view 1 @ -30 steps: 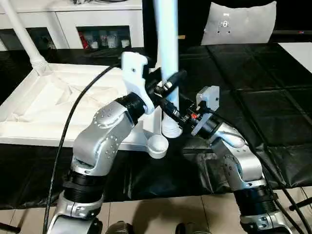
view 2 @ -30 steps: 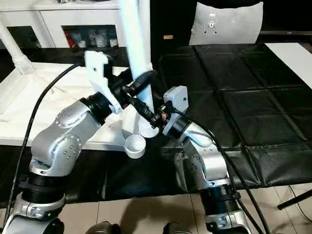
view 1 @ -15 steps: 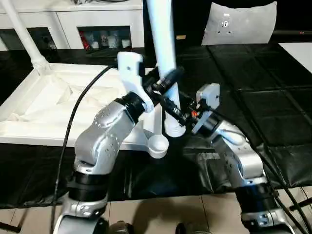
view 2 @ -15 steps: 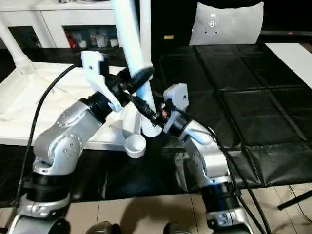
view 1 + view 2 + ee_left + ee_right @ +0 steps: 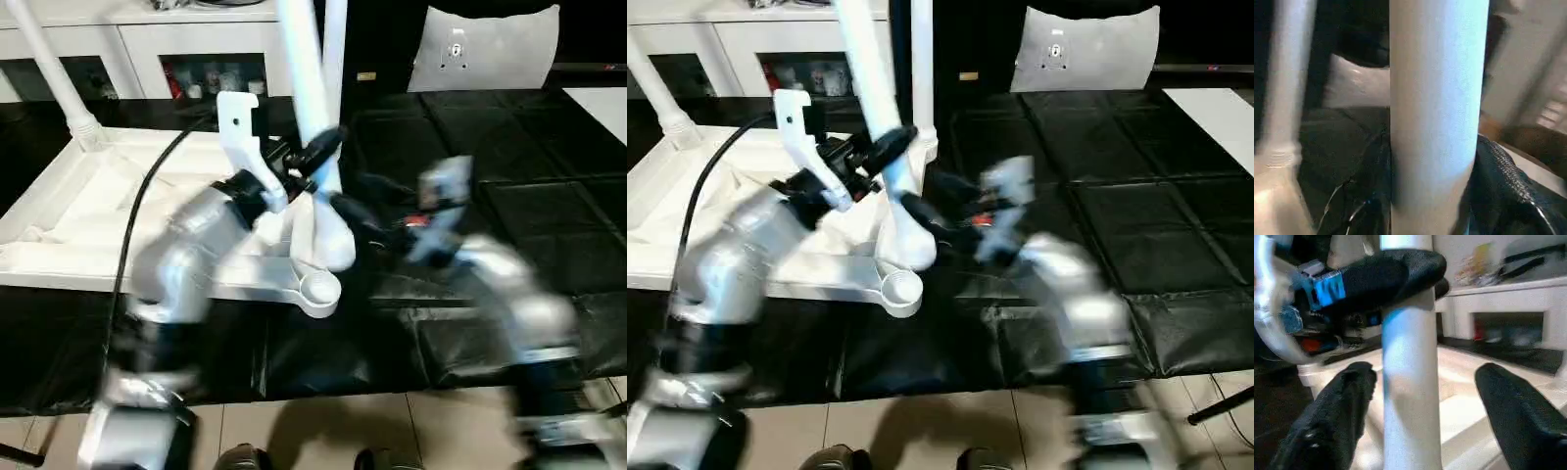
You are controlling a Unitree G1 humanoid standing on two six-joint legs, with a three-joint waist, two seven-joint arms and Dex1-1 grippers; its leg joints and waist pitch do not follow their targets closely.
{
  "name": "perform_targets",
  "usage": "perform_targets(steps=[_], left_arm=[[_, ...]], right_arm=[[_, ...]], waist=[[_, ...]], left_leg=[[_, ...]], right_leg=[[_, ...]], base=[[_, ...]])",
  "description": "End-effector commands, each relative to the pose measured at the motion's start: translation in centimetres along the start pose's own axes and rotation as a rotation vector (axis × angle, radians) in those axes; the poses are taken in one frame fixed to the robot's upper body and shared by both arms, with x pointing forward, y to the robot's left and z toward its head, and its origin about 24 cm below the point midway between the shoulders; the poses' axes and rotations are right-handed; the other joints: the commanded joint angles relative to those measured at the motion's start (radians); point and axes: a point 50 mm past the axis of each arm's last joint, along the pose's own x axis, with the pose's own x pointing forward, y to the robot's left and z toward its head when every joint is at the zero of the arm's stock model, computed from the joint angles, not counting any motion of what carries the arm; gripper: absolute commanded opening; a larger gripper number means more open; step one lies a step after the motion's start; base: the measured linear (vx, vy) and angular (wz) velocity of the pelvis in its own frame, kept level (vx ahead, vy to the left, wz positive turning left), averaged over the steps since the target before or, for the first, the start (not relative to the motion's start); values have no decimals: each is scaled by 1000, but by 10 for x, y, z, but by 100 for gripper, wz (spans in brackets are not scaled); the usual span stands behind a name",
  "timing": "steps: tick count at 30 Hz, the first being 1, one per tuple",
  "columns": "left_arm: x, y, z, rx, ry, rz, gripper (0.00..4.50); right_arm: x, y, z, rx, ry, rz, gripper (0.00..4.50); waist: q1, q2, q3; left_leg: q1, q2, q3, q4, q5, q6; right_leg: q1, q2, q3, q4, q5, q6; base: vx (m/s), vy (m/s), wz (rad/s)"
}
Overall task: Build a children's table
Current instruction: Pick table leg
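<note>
Tabletop (image 5: pixel 118 206) of the children's table lies upside down on the black-covered counter (image 5: pixel 549 196), ribbed underside up, its round corner socket (image 5: pixel 318 290) at the near edge. It looks like light, stiff moulded plastic: easy to shift, so a push on a leg could slide it unless it is steadied. Best held by its rim or near a corner.

One fitted leg (image 5: pixel 49 69) stands at the far corner, and another rises behind the grippers. The leg in work (image 5: pixel 304 88) leans over the near socket, its rounded end just above and beside it. It is a smooth, hard tube, probably slippery under the pads; a hold low on the shaft, near the socket, would give the most control when pressing it in.

The left gripper (image 5: pixel 312 162) is clamped around this leg, fingers wrapped on the shaft. The right gripper (image 5: pixel 1420 411) stands wide apart on either side of the leg, gripping nothing.

No brand, label or legible writing can be made out on the table parts.
</note>
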Motion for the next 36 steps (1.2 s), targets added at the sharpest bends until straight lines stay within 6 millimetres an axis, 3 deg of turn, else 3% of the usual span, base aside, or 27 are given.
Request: perform_targets(steps=[1, 5, 10, 16, 24, 36], left_arm=[[3, -8, 8, 6, 4, -131, 182], [-2, -14, 9, 19, 61, -313, 182], [-7, -22, 11, 9, 96, -469, 182], [-9, -36, 19, -41, 93, -669, 182], [-10, -44, 28, -98, 58, -800, 182], [-10, -38, 26, -87, 60, -767, 182]], right_arm=[[0, 7, 7, 22, 47, 123, 403], [-8, 8, 8, 22, 157, 239, 406], [-9, 10, 11, 23, 195, 312, 406], [-10, 20, 10, 73, 270, 459, 406], [-7, 29, 9, 125, 305, 570, 324], [-7, 34, 8, 150, 303, 607, 220]], waist=[[4, 0, -98], [7, -7, -95], [6, -1, -94], [9, -4, -92], [17, -4, -92], [21, -3, -92]], left_leg=[[12, 36, -12, -56, -105, 77], [10, 35, -11, -56, -110, 80], [13, 38, -11, -56, -122, 66], [13, 37, -11, -55, -126, 66], [14, 39, -11, -55, -125, 62], [14, 39, -12, -56, -125, 54]], right_leg=[[66, -66, 44, -69, -170, -211], [66, -70, 45, -73, -212, -206], [62, -71, 44, -74, -246, -205], [63, -69, 44, -72, -247, -214], [61, -69, 44, -75, -269, -201], [61, -69, 44, -76, -280, -189]], base=[[0, 0, 0], [0, 0, 0], [0, 0, 0], [0, 0, 0], [0, 0, 0], [0, 0, 0]])
